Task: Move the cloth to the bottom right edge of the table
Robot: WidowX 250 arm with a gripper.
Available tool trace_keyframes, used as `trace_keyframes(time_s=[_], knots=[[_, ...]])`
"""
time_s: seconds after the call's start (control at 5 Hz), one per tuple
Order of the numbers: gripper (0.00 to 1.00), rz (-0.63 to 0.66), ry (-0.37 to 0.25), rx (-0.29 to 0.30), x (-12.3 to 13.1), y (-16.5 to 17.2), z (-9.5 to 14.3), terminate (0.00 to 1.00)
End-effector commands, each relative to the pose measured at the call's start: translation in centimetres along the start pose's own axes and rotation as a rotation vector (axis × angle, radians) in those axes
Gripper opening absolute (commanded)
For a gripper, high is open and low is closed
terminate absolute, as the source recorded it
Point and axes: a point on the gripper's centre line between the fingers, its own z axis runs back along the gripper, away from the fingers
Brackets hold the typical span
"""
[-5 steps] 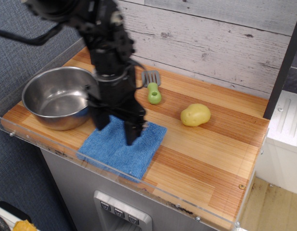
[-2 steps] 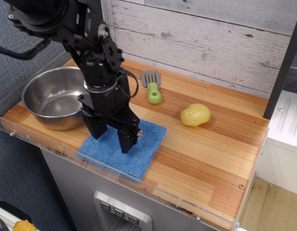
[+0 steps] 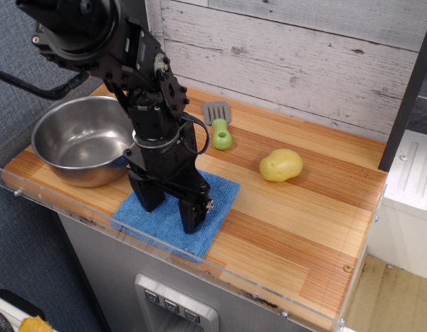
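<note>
The blue fuzzy cloth lies flat on the wooden table, near its front edge, left of the middle. My black gripper points straight down onto the cloth. Its two fingers stand apart, one near the cloth's left part and one near its middle, with their tips on or just above the fabric. The gripper is open and holds nothing. The arm hides part of the cloth's back edge.
A steel bowl stands at the left, next to the cloth. A green-handled grey spatula lies behind the cloth. A yellow potato sits right of the middle. A clear acrylic rim edges the table front.
The gripper has come lower and shifted forward and slightly right over the cloth. The cloth, bowl, spatula and potato have stayed in place.
</note>
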Motion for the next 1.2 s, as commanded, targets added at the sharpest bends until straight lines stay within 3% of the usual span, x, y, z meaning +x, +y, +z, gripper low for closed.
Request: trace_keyframes(time_s=[0.0,0.2,0.4,0.8,1.0], knots=[[1.0,-0.008,0.054,-0.017,-1.3,0.1,-2.5,0.0],[1.0,-0.019,0.099,-0.037,-2.9,-0.2,-4.6,0.0],[1.0,-0.064,0.099,-0.041,-3.2,-2.5,-4.3,0.0],[1.0,-0.167,0.055,-0.183,-2.1,-9.3,-3.6,0.0],[1.0,-0.246,0.044,-0.198,-1.3,-13.6,-3.0,0.0]])
